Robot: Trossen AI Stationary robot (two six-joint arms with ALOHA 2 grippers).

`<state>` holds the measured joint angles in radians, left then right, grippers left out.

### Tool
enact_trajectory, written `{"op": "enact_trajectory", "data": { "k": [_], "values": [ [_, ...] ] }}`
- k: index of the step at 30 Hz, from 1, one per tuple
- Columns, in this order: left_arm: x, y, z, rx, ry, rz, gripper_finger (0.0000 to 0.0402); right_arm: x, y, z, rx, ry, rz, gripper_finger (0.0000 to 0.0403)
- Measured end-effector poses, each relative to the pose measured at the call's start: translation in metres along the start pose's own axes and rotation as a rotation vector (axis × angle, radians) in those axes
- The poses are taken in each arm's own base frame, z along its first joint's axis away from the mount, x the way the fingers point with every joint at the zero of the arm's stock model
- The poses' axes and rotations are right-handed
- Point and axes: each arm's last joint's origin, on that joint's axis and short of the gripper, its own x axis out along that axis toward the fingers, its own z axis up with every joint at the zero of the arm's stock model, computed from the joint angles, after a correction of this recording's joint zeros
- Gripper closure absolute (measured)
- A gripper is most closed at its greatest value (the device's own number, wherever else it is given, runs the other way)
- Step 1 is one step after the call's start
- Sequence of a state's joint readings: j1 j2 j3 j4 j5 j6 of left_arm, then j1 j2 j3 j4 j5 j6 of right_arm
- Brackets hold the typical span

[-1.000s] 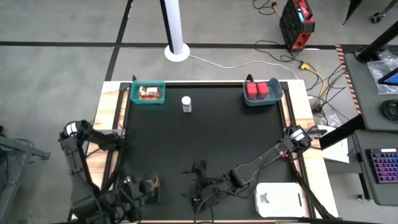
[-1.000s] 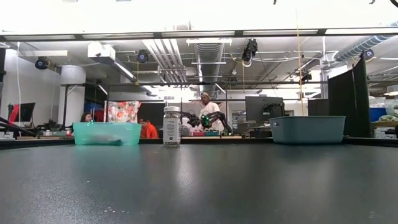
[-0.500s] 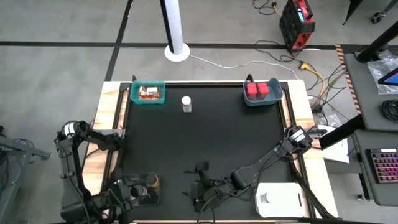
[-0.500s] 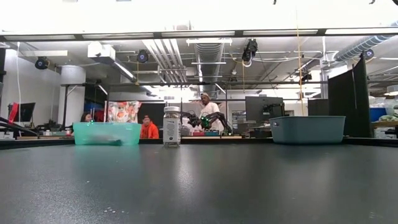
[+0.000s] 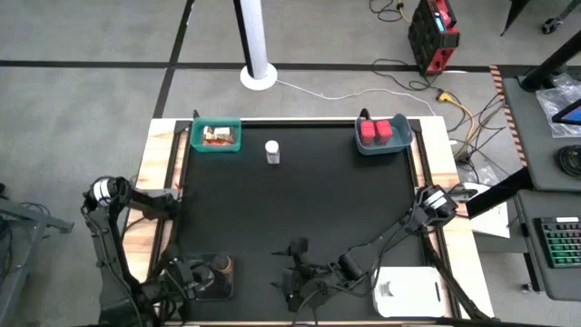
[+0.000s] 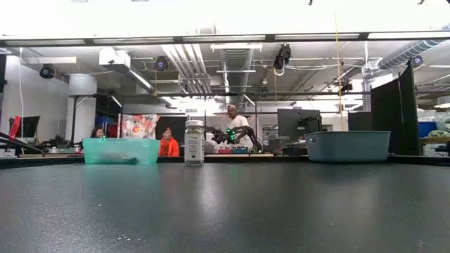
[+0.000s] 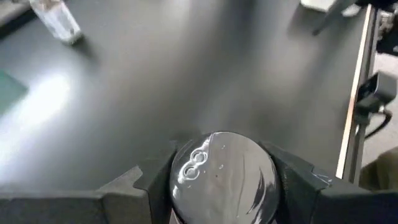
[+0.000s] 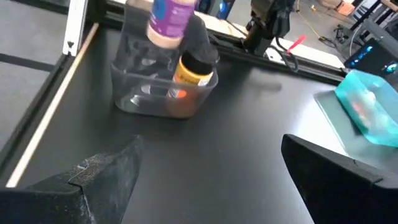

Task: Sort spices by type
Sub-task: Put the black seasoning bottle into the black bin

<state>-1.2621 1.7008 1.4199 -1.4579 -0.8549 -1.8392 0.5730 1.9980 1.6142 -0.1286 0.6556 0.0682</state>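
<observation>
The left gripper [image 7: 214, 186], at the tabletop's [image 5: 300, 209] near-left corner, has its fingers [image 7: 146, 186] closed on an upright jar [image 7: 222, 177], while the right gripper [image 5: 292, 280] waits wide open and empty mid-near edge.

One camera hangs above me, looking straight down on the whole black matte tabletop [image 5: 300, 209]. Another sits at table height, facing level across it into the room, with the white-capped clear bottle [image 6: 194, 143] standing far off; the overhead view shares that bottle [image 5: 271, 152]. My left wrist camera looks close along my fingers [image 7: 134, 183] over the table. My right wrist camera faces the clear plastic rectangular tray [image 8: 163, 93], fairly near.
</observation>
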Motion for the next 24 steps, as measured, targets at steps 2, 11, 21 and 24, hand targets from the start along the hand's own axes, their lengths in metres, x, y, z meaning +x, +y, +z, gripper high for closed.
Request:
{"op": "enact_trajectory", "data": {
  "k": [2, 11, 21, 24],
  "values": [
    [0.001, 0.002, -0.01, -0.009, 0.012, -0.009, 0.022, 0.002, -0.001, -0.004, 0.0, 0.01, -0.004, 0.0028],
    [0.01, 0.013, -0.049, 0.015, -0.035, -0.067, 0.022, 0.007, -0.007, 0.001, 0.001, -0.04, -0.016, 0.0028],
    [0.03, 0.025, -0.07, 0.014, 0.017, -0.023, 0.022, 0.018, -0.023, 0.005, 0.008, -0.061, -0.036, 0.0028],
    [0.032, 0.026, -0.07, 0.019, 0.015, -0.016, 0.022, 0.02, -0.026, 0.005, 0.012, -0.06, -0.031, 0.0028]
  ]
}}
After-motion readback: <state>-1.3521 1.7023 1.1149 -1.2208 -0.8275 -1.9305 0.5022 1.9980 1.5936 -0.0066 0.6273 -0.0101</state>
